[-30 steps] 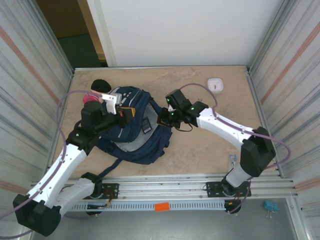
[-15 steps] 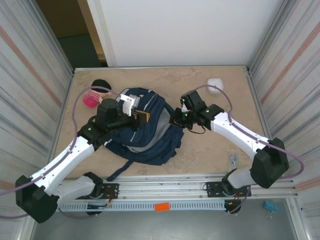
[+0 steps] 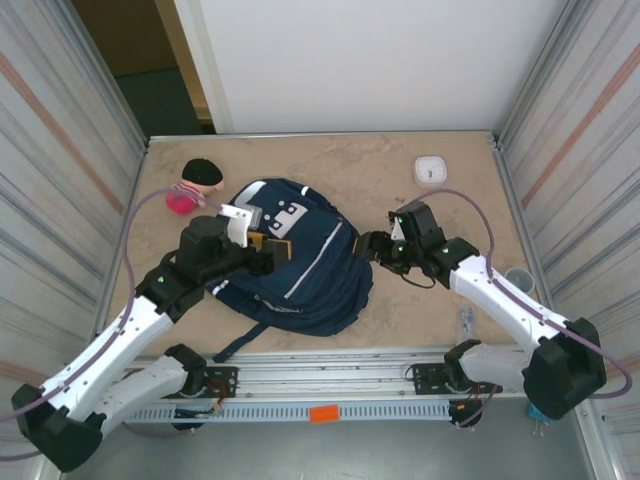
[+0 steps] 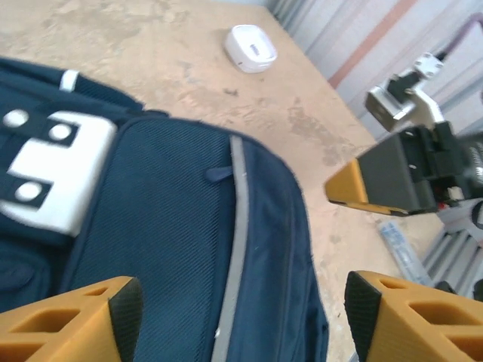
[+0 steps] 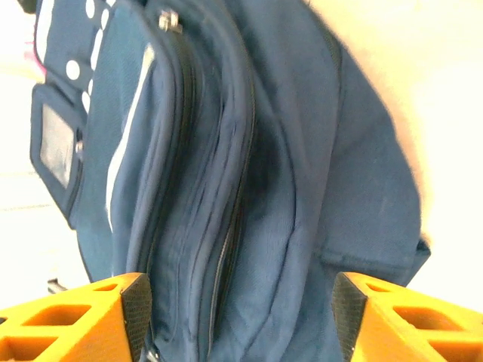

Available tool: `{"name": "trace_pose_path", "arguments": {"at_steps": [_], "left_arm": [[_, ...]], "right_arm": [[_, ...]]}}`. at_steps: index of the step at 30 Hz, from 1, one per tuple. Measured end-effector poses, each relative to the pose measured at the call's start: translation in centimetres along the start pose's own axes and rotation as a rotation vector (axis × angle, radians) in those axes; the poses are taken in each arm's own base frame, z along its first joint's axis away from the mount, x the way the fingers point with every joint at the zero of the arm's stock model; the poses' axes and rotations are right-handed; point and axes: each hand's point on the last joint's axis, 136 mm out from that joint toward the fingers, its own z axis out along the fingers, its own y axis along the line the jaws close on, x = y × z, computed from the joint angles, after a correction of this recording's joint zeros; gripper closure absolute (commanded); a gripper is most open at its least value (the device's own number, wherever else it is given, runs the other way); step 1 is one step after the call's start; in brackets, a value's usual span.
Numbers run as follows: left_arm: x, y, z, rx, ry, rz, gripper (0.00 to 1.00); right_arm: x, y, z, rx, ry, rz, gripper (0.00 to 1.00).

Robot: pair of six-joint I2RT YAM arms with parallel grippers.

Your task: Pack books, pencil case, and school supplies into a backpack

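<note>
As both arms let go at almost the same beat, the left gripper (image 3: 265, 247) hangs at the near-left edge of the backpack (image 3: 310, 265), fingers spread wide with nothing between them. The right gripper (image 3: 372, 247) is out at the bag's right flank, just off the fabric, jaws equally wide and equally empty.

A second ago both were pinched tight on the pack, holding its mouth agape with the grey lining showing. Now that opening is gone: the bag has fallen shut and lies flat in the middle of the table (image 3: 390, 190), front pocket up, white patch (image 3: 290, 213) facing the ceiling and the trim stripes running down its face. From the right wrist, the side zip tracks look drawn together, though I can't call them fully shut.

Further back, a pink-and-black object (image 3: 192, 187) sits by the far-left corner, and the white square device (image 3: 431, 169) stays well apart at the far right.

My read: the books and school supplies are inside, the packing is all but done, and only a zip check may remain.
</note>
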Motion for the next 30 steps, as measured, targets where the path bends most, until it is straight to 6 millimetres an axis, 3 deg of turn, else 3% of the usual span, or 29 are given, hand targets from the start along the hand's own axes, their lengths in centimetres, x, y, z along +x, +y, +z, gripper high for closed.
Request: {"name": "trace_pose_path", "arguments": {"at_steps": [7, 11, 18, 23, 28, 30], "left_arm": [[6.7, 4.6, 0.3, -0.167, 0.132, -0.16, 0.26], [9.8, 6.6, 0.0, -0.244, 0.175, -0.241, 0.25], [11.9, 9.4, -0.6, -0.317, 0.129, -0.36, 0.28], [13.9, 11.1, 0.1, -0.327, 0.125, -0.455, 0.28], [14.2, 10.2, 1.4, -0.233, 0.121, -0.468, 0.27], [14.1, 9.8, 1.8, -0.207, 0.127, -0.462, 0.32]], "right_arm": [[4.3, -1.1, 1.7, -0.061, 0.097, 0.04, 0.33], [5.4, 0.9, 1.5, -0.144, 0.102, 0.009, 0.33], [4.9, 4.0, 1.2, -0.273, 0.069, -0.004, 0.35], [5.7, 3.3, 3.4, -0.232, 0.116, 0.027, 0.32], [5.9, 3.2, 4.5, -0.229, 0.131, 0.044, 0.33], [5.8, 3.4, 4.8, -0.235, 0.128, 0.044, 0.36]]}}
